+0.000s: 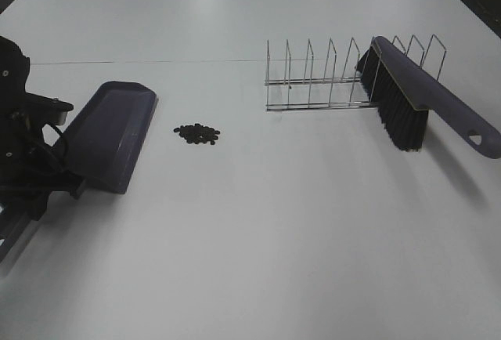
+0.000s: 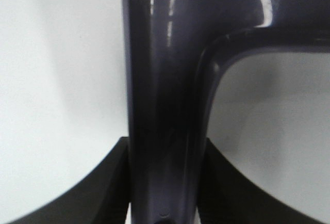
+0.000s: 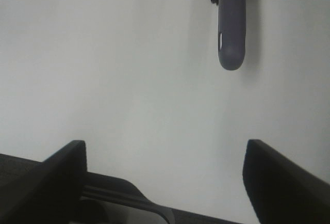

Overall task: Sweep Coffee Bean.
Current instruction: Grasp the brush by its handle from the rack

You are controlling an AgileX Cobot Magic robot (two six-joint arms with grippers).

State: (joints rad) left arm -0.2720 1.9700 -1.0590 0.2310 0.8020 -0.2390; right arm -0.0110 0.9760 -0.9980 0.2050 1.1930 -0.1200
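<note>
The coffee beans (image 1: 197,133) lie in a small dark cluster on the white table, just right of the purple dustpan (image 1: 109,132). My left gripper (image 1: 64,177) is shut on the dustpan's handle (image 2: 165,79), with its black fingers (image 2: 111,182) on either side; the pan's open edge faces the beans. The purple brush (image 1: 407,97) with black bristles leans on a wire rack at the right. Its handle end (image 3: 232,22) lies ahead of my right gripper (image 3: 165,167), which is open and empty above the table. The right gripper is out of the high view.
A wire dish rack (image 1: 321,81) stands behind the beans to the right, with the brush resting across its right end. The white table (image 1: 274,238) stretches toward the front. The left arm's dark body fills the left edge.
</note>
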